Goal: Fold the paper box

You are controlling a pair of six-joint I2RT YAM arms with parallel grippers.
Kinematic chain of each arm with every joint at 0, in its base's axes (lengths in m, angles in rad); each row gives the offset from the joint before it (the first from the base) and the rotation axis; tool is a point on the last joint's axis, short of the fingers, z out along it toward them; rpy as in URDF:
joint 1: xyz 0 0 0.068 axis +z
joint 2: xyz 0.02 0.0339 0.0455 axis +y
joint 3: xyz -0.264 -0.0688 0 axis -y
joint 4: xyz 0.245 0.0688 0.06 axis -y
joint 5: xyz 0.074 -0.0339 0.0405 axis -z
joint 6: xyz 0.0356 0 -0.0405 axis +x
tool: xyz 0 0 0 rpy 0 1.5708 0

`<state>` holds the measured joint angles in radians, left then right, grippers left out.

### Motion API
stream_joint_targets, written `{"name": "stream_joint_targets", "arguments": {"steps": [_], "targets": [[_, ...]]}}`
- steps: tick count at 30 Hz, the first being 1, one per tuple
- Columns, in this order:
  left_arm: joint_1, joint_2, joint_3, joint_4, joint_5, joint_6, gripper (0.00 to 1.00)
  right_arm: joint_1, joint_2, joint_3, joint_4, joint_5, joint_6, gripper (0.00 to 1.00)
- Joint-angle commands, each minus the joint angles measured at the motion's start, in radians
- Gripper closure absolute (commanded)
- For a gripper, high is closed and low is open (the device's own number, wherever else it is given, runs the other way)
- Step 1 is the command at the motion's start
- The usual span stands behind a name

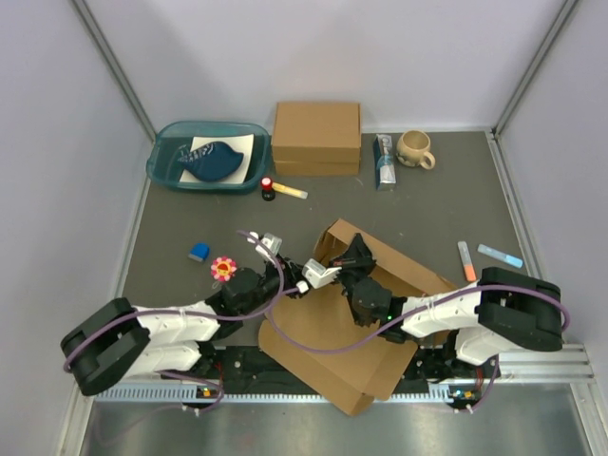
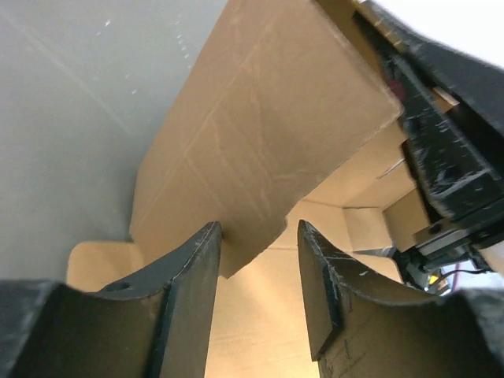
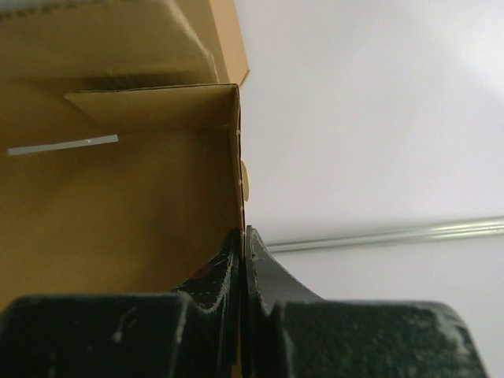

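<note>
The paper box (image 1: 328, 332) is a wide brown cardboard mailer lying at the near middle of the table, with its far walls partly raised. My right gripper (image 1: 356, 255) is shut on the thin edge of an upright wall of the box (image 3: 157, 197); in the right wrist view the jaws (image 3: 242, 232) pinch that edge. My left gripper (image 1: 320, 275) is open at the box's left far side. In the left wrist view a raised flap (image 2: 268, 126) hangs with its lower corner between the open fingers (image 2: 258, 236), not clamped.
A thicker brown cardboard box (image 1: 316, 138) stands at the back, with a mug (image 1: 415, 149) and a tube (image 1: 384, 160) to its right. A teal tray (image 1: 166, 166) is at the back left. A blue block (image 1: 199, 252), a pink flower (image 1: 223, 268) and two markers (image 1: 466, 260) lie nearby.
</note>
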<state>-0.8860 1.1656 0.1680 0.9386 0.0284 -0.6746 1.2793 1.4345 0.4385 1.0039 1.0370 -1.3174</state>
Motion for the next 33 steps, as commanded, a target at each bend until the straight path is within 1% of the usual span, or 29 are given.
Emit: {"name": "stream_joint_targets", "arguments": {"steps": [1, 5, 12, 17, 18, 20, 21, 25, 26, 27, 29, 31, 32, 33], "targets": [[-0.007, -0.131, 0.013, -0.266, -0.120, 0.087, 0.49, 0.020, -0.022, -0.001, 0.035, -0.034, 0.032, 1.00], [-0.008, -0.222, 0.010, -0.345, -0.176, 0.135, 0.46, 0.020, -0.017, 0.000, 0.038, -0.037, 0.035, 1.00], [-0.007, -0.322, 0.015, -0.431, -0.199, 0.184, 0.46, 0.022, -0.016, 0.002, 0.039, -0.034, 0.035, 1.00], [-0.007, -0.481, 0.022, -0.541, -0.214, 0.224, 0.43, 0.023, -0.023, 0.002, 0.030, -0.034, 0.037, 1.00], [-0.007, -0.541, 0.025, -0.564, -0.226, 0.230, 0.43, 0.022, -0.025, 0.002, 0.027, -0.034, 0.038, 1.00], [-0.007, -0.604, 0.024, -0.609, -0.246, 0.233, 0.42, 0.022, -0.023, 0.002, 0.027, -0.032, 0.038, 1.00], [-0.007, -0.662, 0.019, -0.610, -0.260, 0.230, 0.41, 0.023, -0.023, 0.002, 0.027, -0.034, 0.040, 1.00], [-0.005, -0.753, -0.021, -0.603, -0.370, 0.175, 0.41, 0.025, -0.022, 0.000, 0.024, -0.035, 0.044, 1.00], [-0.005, -0.758, -0.031, -0.589, -0.418, 0.164, 0.41, 0.023, -0.022, 0.000, 0.024, -0.035, 0.046, 1.00], [-0.004, -0.748, -0.042, -0.536, -0.439, 0.156, 0.41, 0.023, -0.022, 0.000, 0.024, -0.035, 0.049, 1.00], [0.018, -0.703, -0.062, -0.485, -0.484, 0.146, 0.41, 0.026, -0.020, 0.000, 0.022, -0.035, 0.050, 1.00], [0.044, -0.576, -0.041, -0.428, -0.475, 0.139, 0.42, 0.031, -0.020, 0.002, 0.021, -0.037, 0.050, 1.00], [0.079, -0.523, -0.029, -0.408, -0.449, 0.132, 0.43, 0.034, -0.019, 0.002, 0.019, -0.037, 0.052, 1.00], [0.093, -0.426, -0.001, -0.391, -0.435, 0.126, 0.44, 0.034, -0.019, 0.002, 0.018, -0.038, 0.055, 1.00]]}}
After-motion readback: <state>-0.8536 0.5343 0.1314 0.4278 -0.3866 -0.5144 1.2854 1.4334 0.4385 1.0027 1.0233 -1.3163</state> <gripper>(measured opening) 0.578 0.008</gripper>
